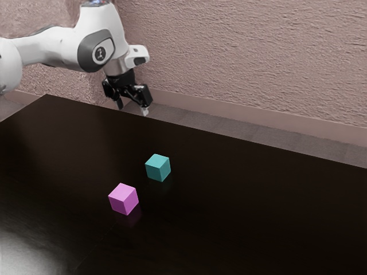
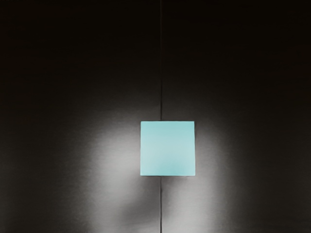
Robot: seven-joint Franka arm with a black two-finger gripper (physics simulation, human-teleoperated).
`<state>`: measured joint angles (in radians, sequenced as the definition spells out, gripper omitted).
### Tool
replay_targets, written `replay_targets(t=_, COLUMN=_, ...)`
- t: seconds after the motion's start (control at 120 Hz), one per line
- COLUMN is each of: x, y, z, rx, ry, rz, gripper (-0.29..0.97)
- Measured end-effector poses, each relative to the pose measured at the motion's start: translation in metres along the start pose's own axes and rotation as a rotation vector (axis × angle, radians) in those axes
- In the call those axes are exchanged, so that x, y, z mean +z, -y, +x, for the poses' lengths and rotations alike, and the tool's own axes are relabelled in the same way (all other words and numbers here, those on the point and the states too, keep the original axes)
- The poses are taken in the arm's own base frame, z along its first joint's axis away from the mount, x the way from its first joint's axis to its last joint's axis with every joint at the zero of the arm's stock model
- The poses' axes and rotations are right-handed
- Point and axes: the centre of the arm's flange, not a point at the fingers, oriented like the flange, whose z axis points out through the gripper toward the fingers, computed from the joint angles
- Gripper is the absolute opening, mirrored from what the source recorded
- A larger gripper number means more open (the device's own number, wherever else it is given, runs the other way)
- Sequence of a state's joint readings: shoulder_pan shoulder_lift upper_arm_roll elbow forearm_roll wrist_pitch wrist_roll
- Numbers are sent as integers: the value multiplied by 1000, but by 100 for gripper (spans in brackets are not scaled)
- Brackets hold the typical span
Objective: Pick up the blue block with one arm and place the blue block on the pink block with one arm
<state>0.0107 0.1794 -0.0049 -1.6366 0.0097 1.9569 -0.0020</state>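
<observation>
The pincer point(image 1: 133, 107) hangs high above the far part of the dark table point(image 1: 258, 217), near the table's back edge and the rough pinkish wall point(image 1: 258, 51) behind it. Its two black fingers stand well apart, with open air between them; it holds nothing and touches nothing. The white arm point(image 1: 63, 46) comes in from the exterior view's upper left.

The blue block point(image 1: 157, 167), a teal-blue cube, rests on the table below the pincer and nearer the camera, well apart from it. The pink block point(image 1: 123, 198) also sits on the table, near the blue block on the side toward the exterior view's lower left; a narrow strip of dark table shows between them, so they do not touch.

In the wrist view the blue block point(image 2: 168, 148) shows its square top face, lying on the table across a thin dark seam point(image 2: 161, 58) in the surface.
</observation>
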Motion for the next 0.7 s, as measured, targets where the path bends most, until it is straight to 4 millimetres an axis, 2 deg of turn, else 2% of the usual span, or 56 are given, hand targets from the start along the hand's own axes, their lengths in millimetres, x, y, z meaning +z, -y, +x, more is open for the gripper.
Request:
replay_targets(t=0.117, x=51, y=-9, z=-10, rx=14, ry=-51, rz=-5, gripper=68)
replay_targets(t=0.375, x=117, y=-17, z=-32, rx=28, ry=-210, rz=-12, gripper=68)
replay_targets(t=0.467, x=149, y=-19, z=-41, rx=32, ry=-251, rz=-16, gripper=68)
replay_targets(t=0.567, x=168, y=-21, z=-39, rx=35, ry=-303, rz=-19, gripper=68)
replay_targets(t=0.7, x=178, y=-23, z=-35, rx=36, ry=-375, rz=-22, gripper=68)
